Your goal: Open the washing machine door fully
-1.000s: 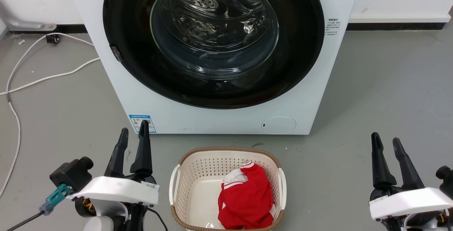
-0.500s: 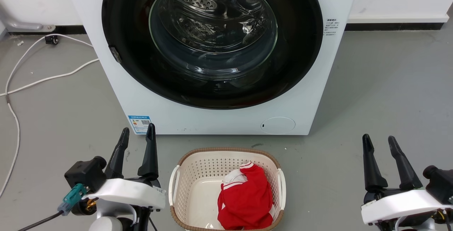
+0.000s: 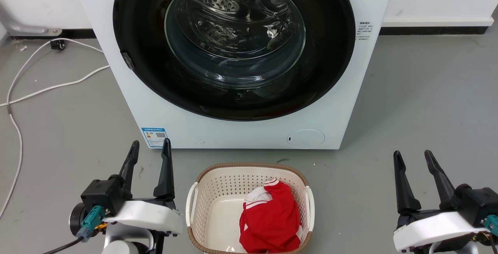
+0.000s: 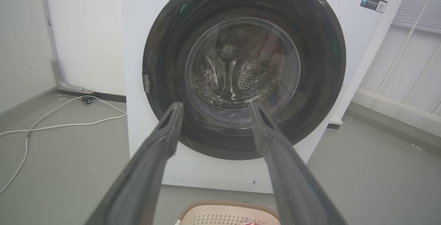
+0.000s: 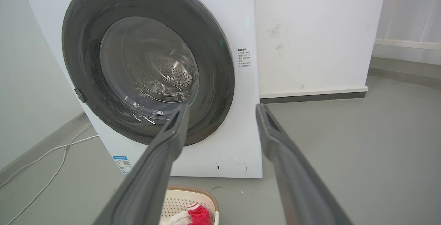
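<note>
The washing machine door [image 3: 234, 44] is sitting shut against the front of the washing machine [image 3: 241, 133], straight ahead. The left gripper [image 3: 151, 142] is hovering low at the left, fingers spread, gripping nothing. The right gripper [image 3: 412, 153] is hovering low at the right, fingers likewise spread. Both are standing well apart from the door. A laundry basket [image 3: 202, 191] is sitting between them.

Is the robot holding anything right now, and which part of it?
Nothing. The left gripper and right gripper both have open, empty jaws, well short of the washing machine door.
</note>
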You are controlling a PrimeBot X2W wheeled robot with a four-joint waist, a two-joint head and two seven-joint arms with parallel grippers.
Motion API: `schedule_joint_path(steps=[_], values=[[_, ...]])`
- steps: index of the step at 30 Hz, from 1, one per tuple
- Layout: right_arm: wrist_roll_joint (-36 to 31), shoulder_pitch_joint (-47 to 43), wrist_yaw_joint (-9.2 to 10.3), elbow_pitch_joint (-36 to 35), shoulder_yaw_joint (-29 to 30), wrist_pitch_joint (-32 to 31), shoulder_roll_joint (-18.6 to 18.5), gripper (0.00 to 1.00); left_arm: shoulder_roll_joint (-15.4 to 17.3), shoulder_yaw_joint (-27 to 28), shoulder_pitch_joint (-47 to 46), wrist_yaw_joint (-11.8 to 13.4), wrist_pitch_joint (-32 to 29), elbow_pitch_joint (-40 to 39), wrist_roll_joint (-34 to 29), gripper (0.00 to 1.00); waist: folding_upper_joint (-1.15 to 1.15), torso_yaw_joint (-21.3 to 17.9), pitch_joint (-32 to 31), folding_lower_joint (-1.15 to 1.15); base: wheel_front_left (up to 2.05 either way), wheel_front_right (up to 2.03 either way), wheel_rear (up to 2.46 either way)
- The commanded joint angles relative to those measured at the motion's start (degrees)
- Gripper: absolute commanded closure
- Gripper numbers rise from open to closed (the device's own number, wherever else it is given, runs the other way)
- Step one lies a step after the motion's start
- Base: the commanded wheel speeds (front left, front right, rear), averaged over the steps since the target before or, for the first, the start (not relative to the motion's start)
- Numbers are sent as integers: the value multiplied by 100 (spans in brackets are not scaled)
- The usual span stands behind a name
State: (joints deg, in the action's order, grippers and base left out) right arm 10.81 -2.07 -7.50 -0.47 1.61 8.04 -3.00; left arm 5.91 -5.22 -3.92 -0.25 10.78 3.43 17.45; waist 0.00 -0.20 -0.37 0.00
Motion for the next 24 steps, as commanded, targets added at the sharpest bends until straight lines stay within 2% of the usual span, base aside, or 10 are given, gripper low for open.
schedule_joint_path(steps=[1,24], values=[[-149,-13,2,-73,4,36,9,0,39,-28,9,40,58,-69,-149,0,0,1,2,0,0,0,0],[-943,-107,2,-137,-2,218,18,0,-24,-28,159,132,315,-184,-962,0,0,16,-32,0,0,0,0]])
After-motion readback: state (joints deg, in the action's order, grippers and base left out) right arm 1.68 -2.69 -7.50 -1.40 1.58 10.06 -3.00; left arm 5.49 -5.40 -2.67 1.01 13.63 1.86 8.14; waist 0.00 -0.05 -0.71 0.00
